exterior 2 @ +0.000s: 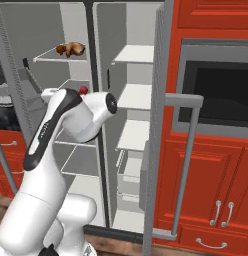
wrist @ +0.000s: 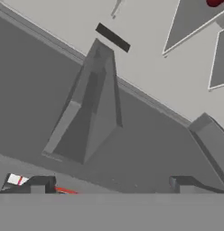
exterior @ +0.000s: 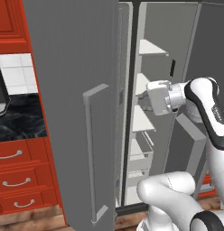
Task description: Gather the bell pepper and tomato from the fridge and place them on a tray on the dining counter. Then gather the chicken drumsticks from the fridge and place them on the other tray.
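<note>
The gripper [wrist: 109, 184], fingers spread wide and empty, sits in front of the fridge [exterior: 68, 90], well below the chicken drumsticks [exterior 2: 71, 49], and could clip a shelf rising toward them.

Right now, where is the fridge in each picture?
Left base view: the fridge takes up the middle and right, with its open left door near the camera.
Right base view: it stands open across the left and middle, with its right door seen edge-on.
Hand view: its grey inside spreads across the picture.
Shared landmark: the pale shelves inside.
</note>
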